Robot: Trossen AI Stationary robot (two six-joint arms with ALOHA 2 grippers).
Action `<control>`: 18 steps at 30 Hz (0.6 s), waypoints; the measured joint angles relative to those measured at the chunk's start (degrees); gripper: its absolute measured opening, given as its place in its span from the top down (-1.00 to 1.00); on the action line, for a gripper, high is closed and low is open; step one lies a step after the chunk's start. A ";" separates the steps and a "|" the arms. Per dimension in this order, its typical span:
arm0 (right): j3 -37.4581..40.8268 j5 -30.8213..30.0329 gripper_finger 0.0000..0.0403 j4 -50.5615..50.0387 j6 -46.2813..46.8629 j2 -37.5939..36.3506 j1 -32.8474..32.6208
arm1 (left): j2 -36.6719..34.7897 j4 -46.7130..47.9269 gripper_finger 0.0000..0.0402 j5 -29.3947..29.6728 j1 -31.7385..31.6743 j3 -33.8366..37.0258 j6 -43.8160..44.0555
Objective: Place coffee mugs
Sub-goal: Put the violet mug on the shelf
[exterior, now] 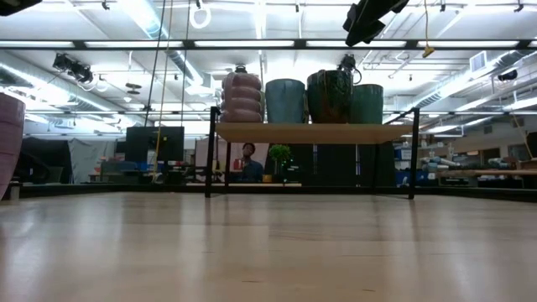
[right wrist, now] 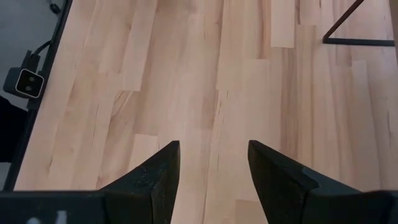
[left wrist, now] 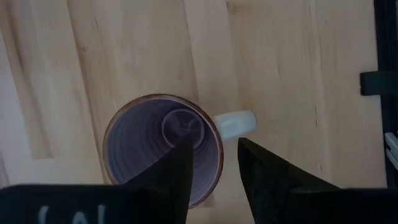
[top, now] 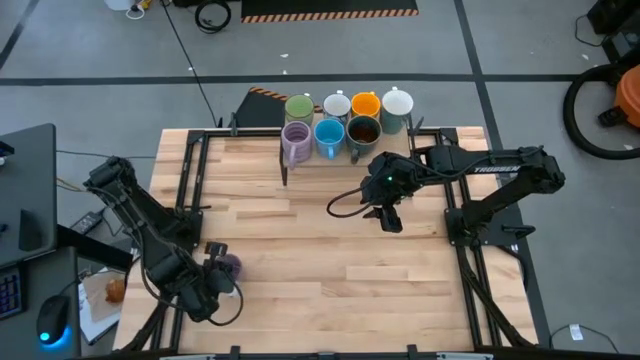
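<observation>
One light purple mug (top: pixel 229 264) (left wrist: pixel 163 146) stands upright on its base on the table, near the left near corner; the low view shows it at the picture's left edge (exterior: pixel 8 143). My left gripper (top: pixel 220 272) (left wrist: pixel 214 168) hangs over it, open, one finger above the mug's opening and one outside its wall beside the white handle (left wrist: pixel 235 123). Seven more mugs stand on the shelf (top: pixel 310 160): green (top: pixel 298 107), white (top: pixel 337 104), orange (top: pixel 365 104), white (top: pixel 397 103), purple (top: pixel 296 140), blue (top: pixel 329 134), dark brown (top: pixel 362 131). My right gripper (top: pixel 391 216) (right wrist: pixel 213 168) is open and empty above mid-table.
The low wooden shelf (exterior: pixel 310 132) on black metal legs stands at the table's far edge. Black frame rails run along the table's left side (top: pixel 190 170) and right side (top: pixel 450 190). Bare wood lies between the shelf and the near edge. A person sits in the room beyond (exterior: pixel 248 161).
</observation>
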State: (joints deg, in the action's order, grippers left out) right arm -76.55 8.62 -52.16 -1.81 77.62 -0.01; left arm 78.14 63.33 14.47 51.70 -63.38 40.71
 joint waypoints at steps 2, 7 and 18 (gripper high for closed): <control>0.00 0.00 0.03 -0.03 -0.12 0.00 0.00 | 0.73 -0.03 0.34 0.29 0.00 0.01 -0.01; 0.00 0.00 0.03 -0.04 -0.19 0.00 0.00 | 3.29 -0.28 0.34 0.32 0.23 0.01 0.89; 0.00 0.00 0.03 -0.22 -1.36 0.00 -0.02 | 3.01 0.11 0.34 -2.05 1.53 0.03 6.91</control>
State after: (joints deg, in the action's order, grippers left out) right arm -76.55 8.62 -52.38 -3.17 77.62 -0.03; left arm 81.16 63.44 12.42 53.23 -63.35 47.63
